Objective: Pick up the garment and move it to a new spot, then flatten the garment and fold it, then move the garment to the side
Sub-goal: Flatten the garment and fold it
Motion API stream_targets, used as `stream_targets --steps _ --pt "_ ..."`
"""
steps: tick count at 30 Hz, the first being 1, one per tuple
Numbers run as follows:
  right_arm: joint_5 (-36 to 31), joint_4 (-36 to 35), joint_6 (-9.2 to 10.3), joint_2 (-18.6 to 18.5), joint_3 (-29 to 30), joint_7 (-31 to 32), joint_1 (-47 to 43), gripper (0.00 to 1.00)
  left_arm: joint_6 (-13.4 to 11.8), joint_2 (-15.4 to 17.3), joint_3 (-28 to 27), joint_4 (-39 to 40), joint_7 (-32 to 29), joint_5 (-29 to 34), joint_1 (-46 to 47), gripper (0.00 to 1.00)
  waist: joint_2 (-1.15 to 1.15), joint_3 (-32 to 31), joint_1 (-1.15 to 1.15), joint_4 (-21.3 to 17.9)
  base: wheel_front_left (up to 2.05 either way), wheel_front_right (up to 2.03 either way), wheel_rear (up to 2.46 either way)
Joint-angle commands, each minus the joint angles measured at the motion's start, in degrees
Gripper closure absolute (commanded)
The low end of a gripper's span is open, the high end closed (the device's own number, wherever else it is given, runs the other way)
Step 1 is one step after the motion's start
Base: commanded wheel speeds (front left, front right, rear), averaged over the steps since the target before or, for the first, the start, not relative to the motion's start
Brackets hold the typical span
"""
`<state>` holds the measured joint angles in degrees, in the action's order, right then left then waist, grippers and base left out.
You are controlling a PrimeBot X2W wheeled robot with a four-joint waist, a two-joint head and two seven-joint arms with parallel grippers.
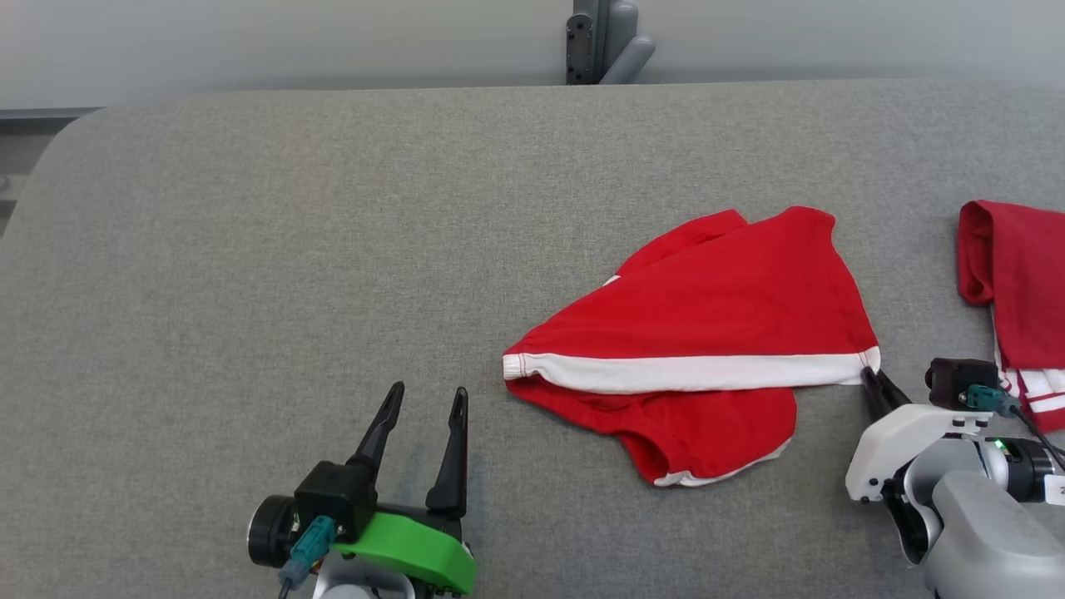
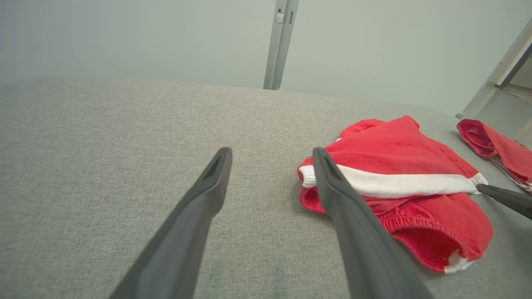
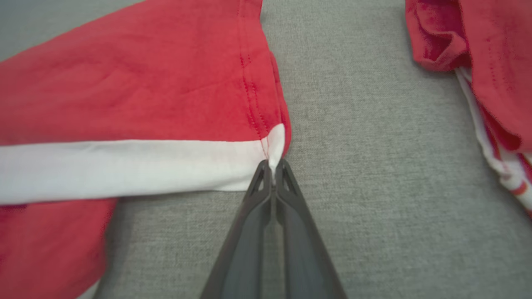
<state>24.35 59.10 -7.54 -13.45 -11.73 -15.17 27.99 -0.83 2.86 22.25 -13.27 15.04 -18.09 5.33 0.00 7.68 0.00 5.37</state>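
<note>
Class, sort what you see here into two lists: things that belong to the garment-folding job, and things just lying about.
In the job:
red shorts
right gripper, shut on the corner of the white band
left gripper, open, beside the shorts
grey table

Lying about:
second red garment, at the table's right edge
grey post, behind the table

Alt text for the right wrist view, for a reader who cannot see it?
The right gripper is shut on the white-banded corner of the red garment, which lies on a grey table. Another red-and-white cloth lies apart at the upper right.
</note>
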Motion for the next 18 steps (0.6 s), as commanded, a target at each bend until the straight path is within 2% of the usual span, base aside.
stream_targets --steps 1,5,8,11,18 --pt "-0.58 -0.33 0.11 -0.76 0.46 0.04 -0.46 1.00 -0.29 0.09 -0.30 0.32 0.13 -0.53 0.24 0.00 0.00 -0.10 0.00 -0.31 0.00 0.00 0.00" --pt "-1.70 -2.53 0.11 -1.33 1.09 0.03 -1.39 1.00 0.57 0.09 0.31 0.20 0.13 -2.45 0.51 0.00 0.00 -0.25 0.00 -1.35 0.00 0.00 0.00" --pt "-2.42 -3.55 0.11 -1.51 0.93 0.03 -1.69 1.00 2.78 0.12 1.17 -1.71 -0.16 -8.91 1.38 0.00 0.00 -0.18 0.00 -2.26 0.00 0.00 0.00" --pt "-2.70 -4.05 0.11 -1.84 0.80 0.03 -1.61 1.00 4.95 0.10 2.98 -4.18 -4.16 -16.44 4.20 0.00 0.00 0.22 0.00 -2.61 0.00 0.00 0.00" --pt "-2.69 -3.87 0.11 -2.38 -0.13 0.03 -1.23 1.00 5.68 0.12 6.33 -10.39 -11.21 -21.77 13.71 0.00 0.00 1.85 0.00 -2.47 0.00 0.00 0.00"
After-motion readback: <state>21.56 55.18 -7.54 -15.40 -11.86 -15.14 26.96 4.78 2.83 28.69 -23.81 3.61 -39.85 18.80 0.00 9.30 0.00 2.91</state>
